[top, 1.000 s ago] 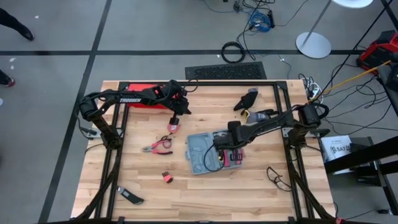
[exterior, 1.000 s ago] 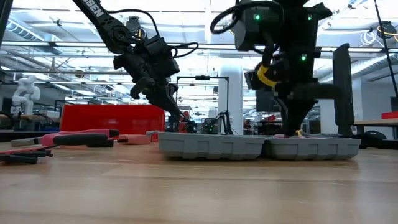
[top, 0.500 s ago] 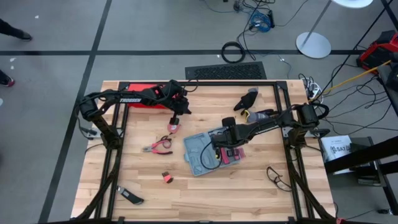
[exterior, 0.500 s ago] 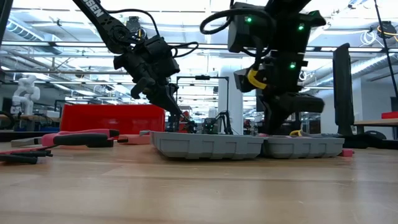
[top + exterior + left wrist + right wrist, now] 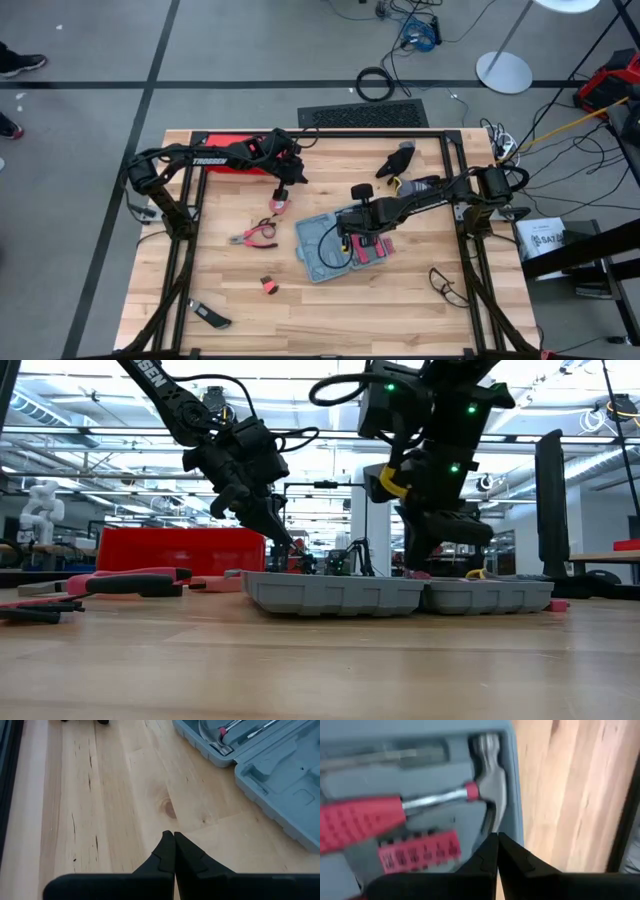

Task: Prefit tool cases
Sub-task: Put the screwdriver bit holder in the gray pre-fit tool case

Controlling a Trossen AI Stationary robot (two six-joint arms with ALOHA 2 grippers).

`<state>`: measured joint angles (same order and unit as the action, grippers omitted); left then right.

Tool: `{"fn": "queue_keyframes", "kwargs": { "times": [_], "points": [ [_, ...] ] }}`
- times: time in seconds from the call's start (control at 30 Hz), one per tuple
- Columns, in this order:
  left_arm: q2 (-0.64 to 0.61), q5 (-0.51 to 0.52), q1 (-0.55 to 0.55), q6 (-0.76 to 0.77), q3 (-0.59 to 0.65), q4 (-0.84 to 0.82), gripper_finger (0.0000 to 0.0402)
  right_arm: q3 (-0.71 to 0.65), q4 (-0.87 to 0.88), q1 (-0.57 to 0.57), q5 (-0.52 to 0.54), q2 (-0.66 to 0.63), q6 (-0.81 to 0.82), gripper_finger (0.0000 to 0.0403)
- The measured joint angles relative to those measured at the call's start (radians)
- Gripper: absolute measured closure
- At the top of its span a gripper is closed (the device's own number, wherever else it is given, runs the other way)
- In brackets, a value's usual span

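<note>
Right end effector (image 5: pixel 497 836) clenched, empty, over open tool case (image 5: pixel 322 246); left end effector (image 5: pixel 173 834) clenched beside it.

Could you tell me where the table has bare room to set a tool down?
The front strip of the table is bare, between the small red piece and the glasses. It is crowded around the open case and pliers.

Grey floor (image 5: pixel 250 50) w/ black tape lines (image 5: pixel 200 85) (loose cables (image 5: pixel 376 83)).

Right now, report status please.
Both shut, empty: left gripper over bare table, right gripper above the open tool case. Hammer seated. Nothing blocking.
</note>
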<state>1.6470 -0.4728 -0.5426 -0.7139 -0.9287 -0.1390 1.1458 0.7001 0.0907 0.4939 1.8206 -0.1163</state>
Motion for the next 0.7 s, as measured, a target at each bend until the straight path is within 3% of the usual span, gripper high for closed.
{"fn": "queue_keyframes", "kwargs": {
  "times": [0.43, 0.7],
  "points": [
    [0.000, -0.002, 0.000, 0.000, 0.000, -0.001, 0.0402, 0.000, 0.002, 0.001, -0.140, 0.000, 0.079, 0.0403],
    [0.000, -0.002, 0.000, 0.000, 0.000, 0.000, 0.0402, 0.000, 0.019, 0.042, -0.156, -0.001, 0.130, 0.0403]
  ]
}}
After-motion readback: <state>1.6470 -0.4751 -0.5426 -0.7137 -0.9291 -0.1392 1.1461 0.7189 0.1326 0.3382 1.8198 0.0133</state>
